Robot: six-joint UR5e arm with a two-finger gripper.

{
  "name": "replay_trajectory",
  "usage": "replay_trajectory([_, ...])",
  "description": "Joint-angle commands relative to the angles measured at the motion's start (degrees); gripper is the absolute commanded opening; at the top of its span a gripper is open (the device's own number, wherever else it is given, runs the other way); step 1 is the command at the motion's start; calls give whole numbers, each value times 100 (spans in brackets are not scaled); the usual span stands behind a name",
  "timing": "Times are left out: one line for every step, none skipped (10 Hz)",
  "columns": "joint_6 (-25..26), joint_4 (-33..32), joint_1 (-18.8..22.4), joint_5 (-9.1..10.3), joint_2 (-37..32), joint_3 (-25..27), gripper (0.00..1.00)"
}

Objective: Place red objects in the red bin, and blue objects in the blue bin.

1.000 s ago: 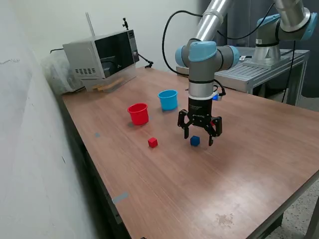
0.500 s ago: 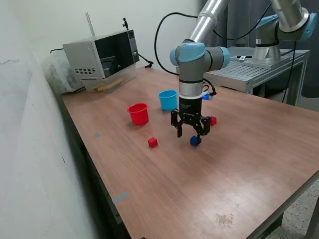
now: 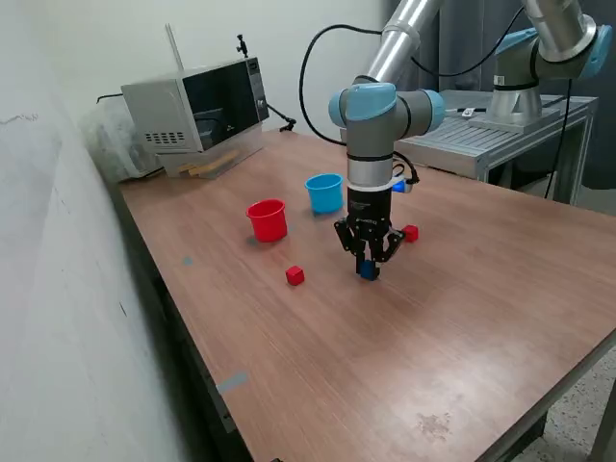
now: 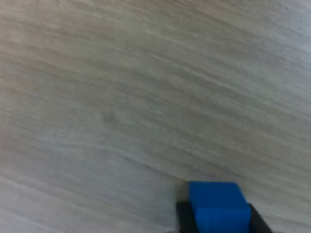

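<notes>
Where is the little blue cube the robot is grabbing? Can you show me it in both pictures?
Exterior view: the blue cube sits on the wooden table, between the tips of the pincer, toward the exterior view's right of a red cube.
Wrist view: the blue cube shows close up, with a dark finger at each side.
Shared landmark: the wood-grain table.

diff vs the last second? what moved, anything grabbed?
The tool shifted toward the exterior view's left, uncovering a red cube behind it, then dropped and closed its fingers on the blue cube; the wrist view shows the cube between the pads. The cube is still at table level. The red cup, blue cup and nearer red cube stayed put.
</notes>
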Motion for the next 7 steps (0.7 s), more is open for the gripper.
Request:
replay_trajectory([-8,71,43,-74,-69,53,0])
replay_trajectory([-17,72,43,-110,-418,314,0])
replay_trajectory([-52,159,26,-119,-874,622,0])
replay_trajectory([-26,481,0,-119,-1400,833,0])
replay_trajectory([18,572,-44,-119,-2171,1097,0])
replay_trajectory([166,738,-306,-119,-2675,1369,0])
replay_trajectory([229,948,-691,-119,-2993,1598,0])
